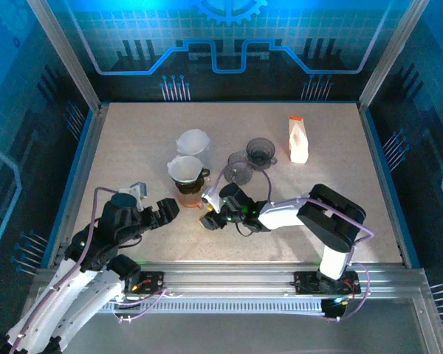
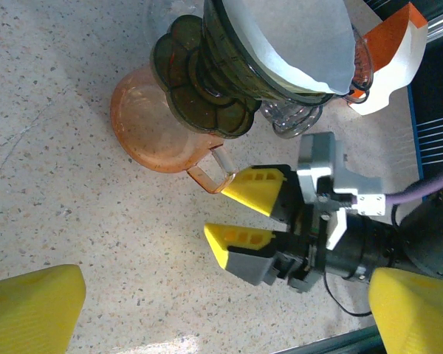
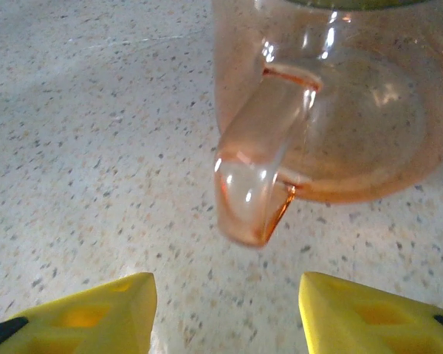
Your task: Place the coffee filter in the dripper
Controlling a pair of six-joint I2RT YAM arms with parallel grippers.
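A white coffee filter (image 1: 184,168) (image 2: 295,37) lines the dark dripper (image 1: 201,176) (image 2: 221,59), which stands on an orange glass carafe (image 1: 190,198) (image 2: 151,125) (image 3: 354,133) mid-table. My right gripper (image 1: 207,218) (image 2: 215,212) (image 3: 225,310) is open and low over the table, just in front of the carafe's handle (image 3: 258,184), with nothing between its yellow fingers. My left gripper (image 1: 170,209) (image 2: 221,317) is wide open to the carafe's left, empty, and faces the right gripper.
A clear cup (image 1: 193,140) stands behind the dripper. Two dark glass cups (image 1: 240,168) (image 1: 261,151) are to its right, and a white and orange bag (image 1: 299,139) stands farther right. Metal frame rails border the table.
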